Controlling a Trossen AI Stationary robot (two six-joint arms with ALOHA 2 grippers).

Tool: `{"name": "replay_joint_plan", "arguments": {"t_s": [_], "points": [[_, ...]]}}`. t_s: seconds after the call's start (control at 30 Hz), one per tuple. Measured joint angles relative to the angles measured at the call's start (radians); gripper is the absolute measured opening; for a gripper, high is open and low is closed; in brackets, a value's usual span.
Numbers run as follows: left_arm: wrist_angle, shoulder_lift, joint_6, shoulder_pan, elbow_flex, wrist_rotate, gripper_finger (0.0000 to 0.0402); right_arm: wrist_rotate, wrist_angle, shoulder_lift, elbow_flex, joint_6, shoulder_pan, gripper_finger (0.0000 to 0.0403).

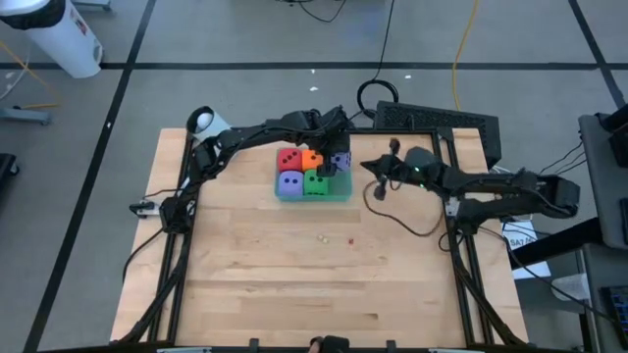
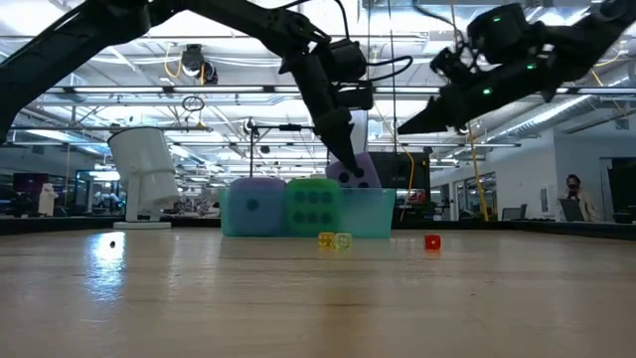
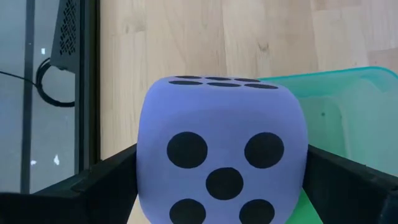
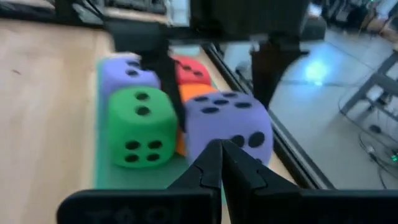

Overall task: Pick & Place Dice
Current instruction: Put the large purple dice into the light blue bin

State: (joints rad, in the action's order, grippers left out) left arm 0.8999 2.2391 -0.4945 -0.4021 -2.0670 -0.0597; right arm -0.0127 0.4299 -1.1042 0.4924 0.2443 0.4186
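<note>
Purple die [image 1: 340,160] at tray [image 1: 343,194] edge

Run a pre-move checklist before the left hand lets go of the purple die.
1. Die between the fingers: ok. The left hand has a finger on each side of the purple die.
2. Die over the teal tray: ok, at its far right corner in the high view.
3. Die resting on the tray floor: cannot tell; in the low view it sits higher than the green die.
4. Other dice in the tray: ok. The red die, orange die, green die and second purple die are inside.
5. Right hand out of the way: ok, shut, beside the tray.
</note>
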Motion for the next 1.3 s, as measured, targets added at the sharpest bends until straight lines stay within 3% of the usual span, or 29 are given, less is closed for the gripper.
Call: {"name": "replay_joint_plan", "arguments": {"t_s": [0.3,0.43,0.57,0.9,1.3], "points": [[0.022,0.000,0.008,0.007,0.000,0.032,0.0399,-0.046,-0.155,-0.251,0.203,-0.059,0.094,0.0000],[0.037,0.000,0.028,0.011,0.000,0.033,0.0399,-0.165,-0.160,-0.332,0.248,-0.048,0.107,0.0000],[0.055,-0.002,0.007,0.010,0.000,0.053,0.0399,-0.202,-0.157,-0.392,0.290,-0.069,0.119,0.0000],[0.206,0.000,-0.001,0.014,-0.146,0.060,0.0399,-0.198,-0.130,-0.415,0.304,-0.079,0.133,0.0000],[0.214,0.055,0.007,0.011,-0.147,0.065,0.0399,-0.198,-0.108,-0.415,0.303,-0.079,0.132,0.0000]]}}
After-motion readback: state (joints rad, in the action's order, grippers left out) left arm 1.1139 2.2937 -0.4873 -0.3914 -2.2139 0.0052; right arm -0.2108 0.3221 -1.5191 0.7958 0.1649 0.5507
